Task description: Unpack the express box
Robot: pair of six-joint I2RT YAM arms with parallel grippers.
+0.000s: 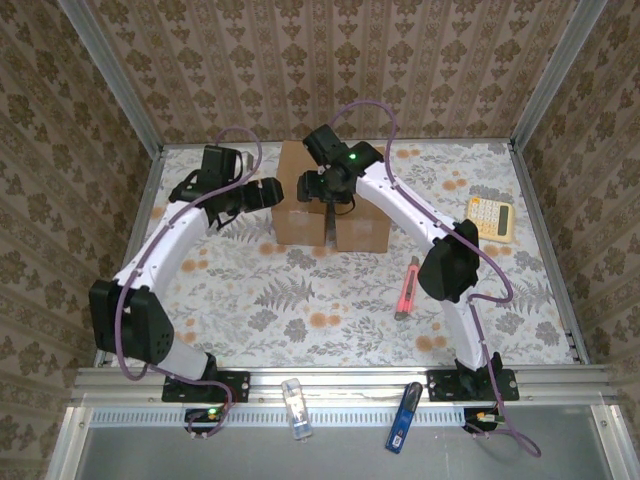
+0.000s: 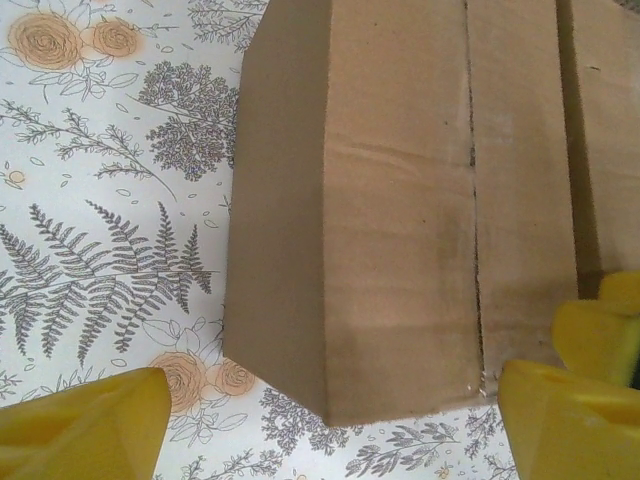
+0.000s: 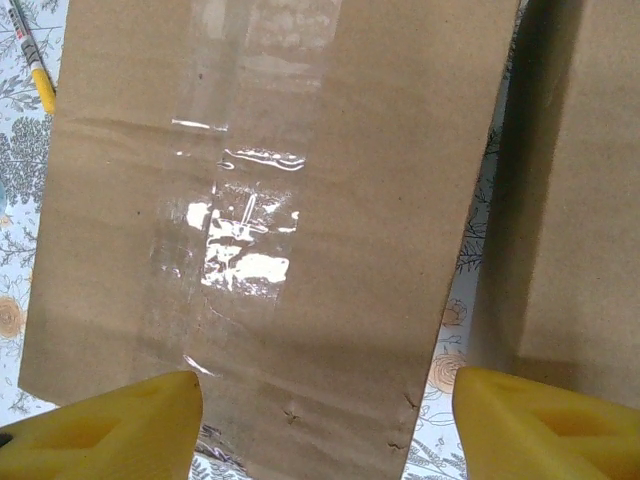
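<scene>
Box: the brown cardboard express box (image 1: 300,225) stands mid-table, toward the back of the floral-patterned tabletop (image 1: 300,300).
Left gripper (image 2: 335,420): jaws wide apart, its yellow fingers (image 2: 90,430) either side of the box's corner, clamping nothing.
Right gripper (image 3: 327,400): jaws apart over a clear-taped cardboard flap (image 3: 250,200); whether it touches the flap is unclear.
Right side: a slim pink knife-like tool (image 1: 408,288) and a cream calculator (image 1: 490,218), apart from the box.
</scene>
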